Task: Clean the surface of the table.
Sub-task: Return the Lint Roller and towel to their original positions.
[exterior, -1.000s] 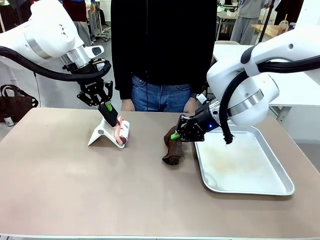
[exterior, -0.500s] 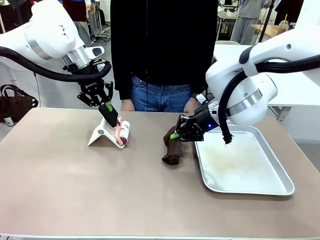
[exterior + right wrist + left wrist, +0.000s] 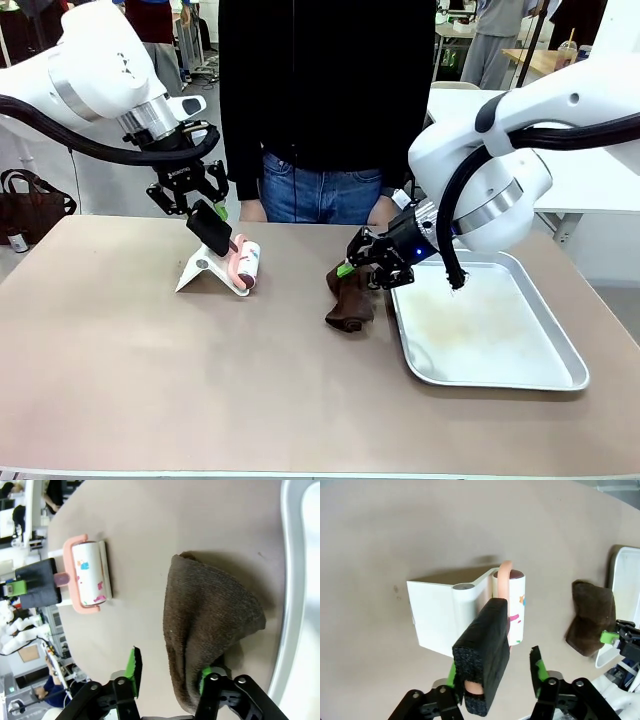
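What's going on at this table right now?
Two robot arms are working on the table while a person stands at the far side. The left gripper is open around the black foam-covered handle of a lint roller that rests on a white stand. The right gripper is open, with a brown cloth draped by one finger, beside a silver tray. Wiping looks finished.

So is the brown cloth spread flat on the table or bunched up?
Bunched up. The brown cloth stands in a crumpled, folded heap on the table beside the tray, at the right gripper.
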`<state>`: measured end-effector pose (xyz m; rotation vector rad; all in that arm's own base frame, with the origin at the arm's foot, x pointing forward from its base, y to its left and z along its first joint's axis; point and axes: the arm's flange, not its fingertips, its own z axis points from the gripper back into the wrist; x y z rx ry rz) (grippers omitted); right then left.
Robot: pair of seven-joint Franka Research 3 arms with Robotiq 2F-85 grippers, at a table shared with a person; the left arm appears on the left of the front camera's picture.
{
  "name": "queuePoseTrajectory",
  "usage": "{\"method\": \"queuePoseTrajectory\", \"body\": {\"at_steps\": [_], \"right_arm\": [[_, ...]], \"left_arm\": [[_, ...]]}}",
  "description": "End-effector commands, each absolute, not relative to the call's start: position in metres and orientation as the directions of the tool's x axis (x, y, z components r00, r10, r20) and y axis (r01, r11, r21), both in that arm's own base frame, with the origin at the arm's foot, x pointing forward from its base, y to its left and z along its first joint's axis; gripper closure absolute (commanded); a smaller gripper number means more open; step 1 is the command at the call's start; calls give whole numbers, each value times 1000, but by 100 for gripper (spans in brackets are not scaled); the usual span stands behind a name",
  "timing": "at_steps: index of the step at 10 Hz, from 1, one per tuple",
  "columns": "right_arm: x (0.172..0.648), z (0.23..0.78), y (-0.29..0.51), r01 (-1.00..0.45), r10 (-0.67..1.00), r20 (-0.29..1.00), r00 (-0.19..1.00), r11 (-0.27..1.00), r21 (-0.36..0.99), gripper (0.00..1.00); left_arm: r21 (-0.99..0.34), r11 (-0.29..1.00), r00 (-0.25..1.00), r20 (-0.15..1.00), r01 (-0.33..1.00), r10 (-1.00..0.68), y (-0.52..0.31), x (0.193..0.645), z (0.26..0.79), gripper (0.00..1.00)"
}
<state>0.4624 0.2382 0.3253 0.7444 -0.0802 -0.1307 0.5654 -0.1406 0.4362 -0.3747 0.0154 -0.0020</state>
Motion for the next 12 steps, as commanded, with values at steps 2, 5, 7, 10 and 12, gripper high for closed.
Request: {"method": "queuePoseTrajectory", "body": {"at_steps": [2, 5, 7, 10, 12], "right_arm": [[473, 333, 246, 110, -154, 14, 988, 761, 640, 0], [474, 346, 258, 94, -128, 33, 991, 858, 505, 0], [474, 362, 266, 57, -67, 12, 998, 924, 377, 0], [460, 392, 250, 21, -32, 21, 999, 922, 387, 0], [440, 405, 217, 29, -16, -31, 999, 872, 488, 0]], "left_arm": [[-312, 949, 999, -15, -47, 45, -125, 561, 444, 0], [-293, 954, 998, -20, -68, 65, -114, 555, 445, 0], [-304, 950, 997, -7, -70, 71, -102, 540, 451, 0], [-430, 902, 998, 35, -25, 45, -69, 490, 463, 0], [-540, 840, 998, 57, 50, -23, -38, 442, 460, 0]]}}
